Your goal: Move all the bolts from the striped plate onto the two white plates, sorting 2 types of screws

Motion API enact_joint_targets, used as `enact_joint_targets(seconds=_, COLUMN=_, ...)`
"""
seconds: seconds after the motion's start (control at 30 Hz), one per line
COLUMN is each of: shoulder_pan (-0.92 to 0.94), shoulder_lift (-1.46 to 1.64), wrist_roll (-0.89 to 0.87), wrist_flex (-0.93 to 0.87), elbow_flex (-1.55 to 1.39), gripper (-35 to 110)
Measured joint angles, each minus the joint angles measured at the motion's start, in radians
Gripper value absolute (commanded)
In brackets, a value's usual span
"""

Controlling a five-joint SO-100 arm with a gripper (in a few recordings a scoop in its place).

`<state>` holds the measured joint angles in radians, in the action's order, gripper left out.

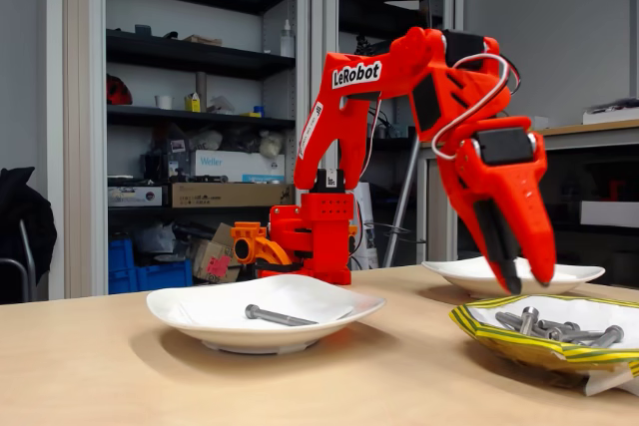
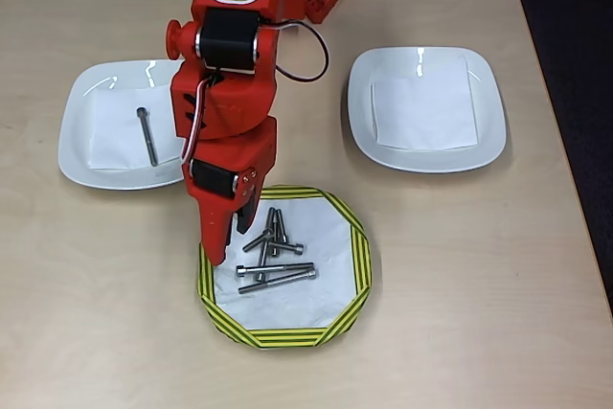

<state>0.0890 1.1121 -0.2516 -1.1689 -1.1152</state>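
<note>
Sorting has barely begun: one long grey metal bolt [image 2: 147,136] lies on the left glossy white plate [image 2: 81,155], the right white plate [image 2: 426,165] is bare, several bolts [image 2: 273,256] remain on the near yellow-and-green striped paper plate [image 2: 354,246], and the red gripper [image 2: 228,241] hovers above them, slightly parted and apparently empty.

Fixed view low at table height, close, facing the arm [image 1: 399,127] and shelves [image 1: 190,57]; overhead view straight down; shared: striped plate [image 2: 359,246], both white plates [image 2: 81,155].
</note>
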Motion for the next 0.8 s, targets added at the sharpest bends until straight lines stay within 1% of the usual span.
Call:
enact_joint_targets(seconds=0.2, shoulder_pan=-0.037, shoulder_lift=0.008, wrist_roll=0.049, wrist_flex=0.018, elbow_flex=-0.034, gripper=19)
enact_joint_targets(seconds=0.53, shoulder_pan=-0.038, shoulder_lift=0.032, wrist_roll=0.253, wrist_flex=0.091, elbow_flex=-0.094, gripper=17)
enact_joint_targets(seconds=0.63, shoulder_pan=-0.035, shoulder_lift=0.032, wrist_roll=0.287, wrist_flex=0.11, elbow_flex=-0.094, gripper=17)
enact_joint_targets(seconds=0.8, shoulder_pan=-0.04, shoulder_lift=0.023, wrist_roll=0.295, wrist_flex=0.155, elbow_flex=-0.094, gripper=17)
